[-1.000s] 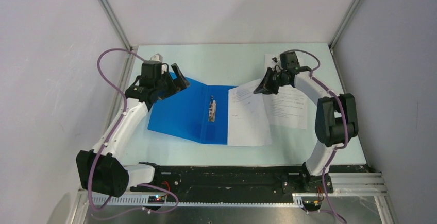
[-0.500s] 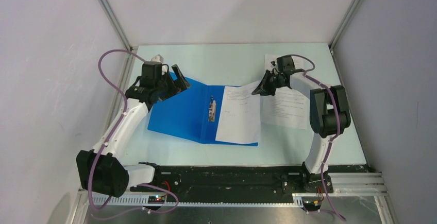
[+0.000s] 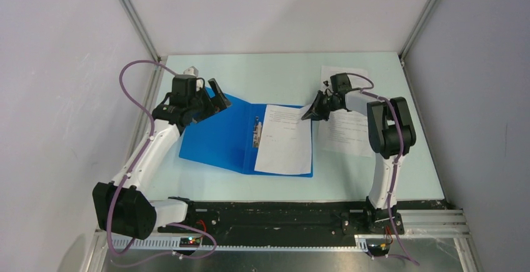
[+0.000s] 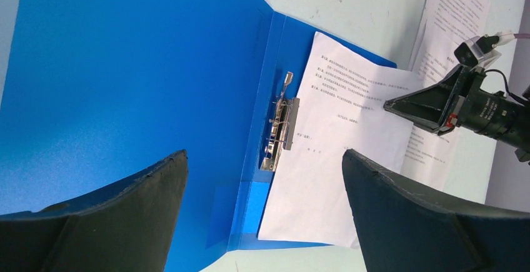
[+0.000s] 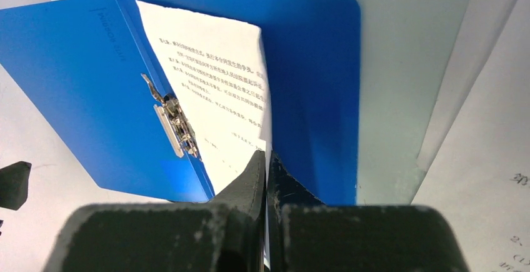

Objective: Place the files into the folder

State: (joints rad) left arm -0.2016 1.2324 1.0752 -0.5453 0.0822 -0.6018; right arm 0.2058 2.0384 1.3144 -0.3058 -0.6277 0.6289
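The blue folder (image 3: 219, 137) lies open and flat on the table, its metal clip (image 3: 257, 133) at the spine. One white sheet of the files (image 3: 284, 141) covers most of the right cover, its far right corner lifted. My right gripper (image 3: 310, 112) is shut on that sheet's right edge; in the right wrist view the paper (image 5: 212, 78) is pinched between the closed fingertips (image 5: 256, 166) above the folder (image 5: 312, 65). More sheets (image 3: 347, 128) lie on the table to the right. My left gripper (image 3: 214, 95) hangs open over the folder's far left corner, holding nothing.
White enclosure walls and metal frame posts (image 3: 134, 19) stand close around the pale green table (image 3: 250, 72). The left arm's purple cable (image 3: 125, 90) loops toward the left wall. The base rail (image 3: 281, 219) runs along the near edge.
My right gripper has come down with the sheet, lowering it onto the folder's right cover. The left arm has stayed still and open.
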